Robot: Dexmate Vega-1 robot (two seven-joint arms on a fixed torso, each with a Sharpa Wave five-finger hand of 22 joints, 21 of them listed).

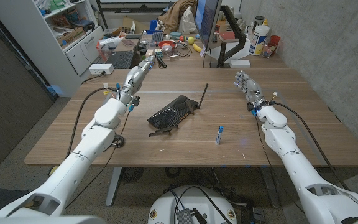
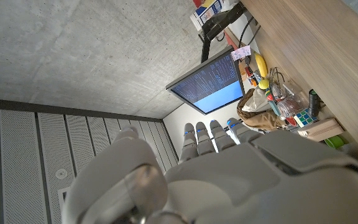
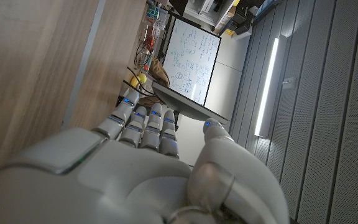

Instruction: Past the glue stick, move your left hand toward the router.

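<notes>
While both arms reach out over the wooden counter (image 1: pixel 185 149), the router (image 1: pixel 171 112) lies near the middle of it: black, flat, wedge-shaped, ribbed or slotted top, thin black antenna (image 1: pixel 203 95) sticking up and away from its far end. It sits at an angle, one corner toward the near edge. The glue stick (image 1: pixel 219 134) stands on the counter to the router's right and slightly nearer the robot, apart from it; small, pale body with a blue cap or band, standing upright.

Left hand (image 1: pixel 144 66) is up at the far left part of the counter, beyond the router and well apart from it, fingers (image 2: pixel 211 138) extended side by side, holding nothing. In the left wrist view the fingers point toward a monitor (image 2: pixel 211 86) with clutter beside it; thumb apart from the rest.

Right hand (image 1: pixel 246 83) is at the far right of the counter, well apart from the glue stick, fingers (image 3: pixel 143 124) stretched out together, thumb off to the side, nothing held. Neither hand touches the counter.

Behind the counter: monitor on a stand, a keyboard (image 1: pixel 121 60), bottles (image 1: pixel 259 38), assorted clutter. Black cables (image 1: pixel 84 112) trail along the left arm.
</notes>
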